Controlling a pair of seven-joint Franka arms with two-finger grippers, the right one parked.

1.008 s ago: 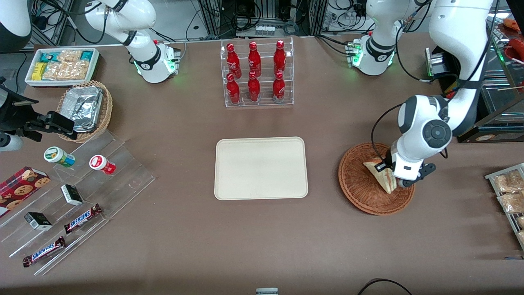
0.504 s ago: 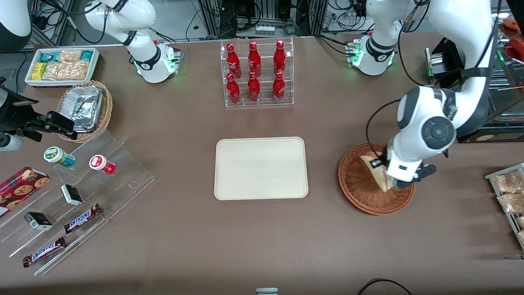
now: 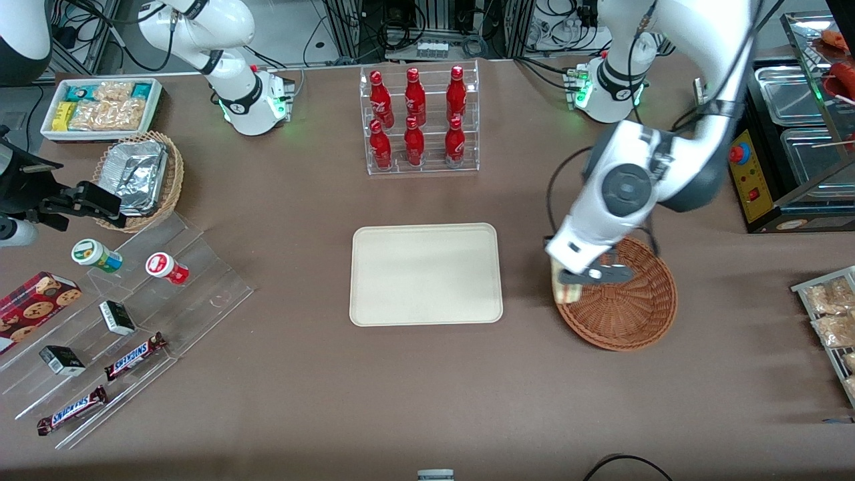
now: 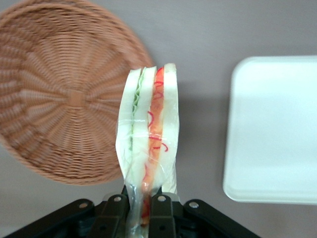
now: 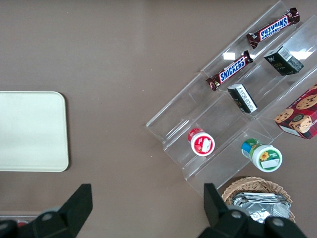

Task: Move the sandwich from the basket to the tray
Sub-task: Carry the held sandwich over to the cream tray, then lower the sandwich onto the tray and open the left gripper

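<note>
Brown tabletop lay beneath as my left gripper [image 4: 143, 210], clamped on the triangular white-bread sandwich [image 4: 148, 129], had lifted it clear. It had cleared the round reddish-brown wicker basket [image 3: 634, 314], so I judged transfer to the flat cream rectangular tray [image 3: 425, 274] remained.

"SNICKERS" reads on two chocolate bars [image 5: 234, 70] [image 5: 273, 27] lying on the clear stepped display [image 5: 218, 106]; nothing else is legible.

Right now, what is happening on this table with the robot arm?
The left arm's gripper is shut on the triangular white-bread sandwich with red and green filling. It holds the sandwich in the air above the rim of the round reddish-brown wicker basket, on the side nearest the flat cream rectangular tray. The tray has nothing on it yet.
</note>
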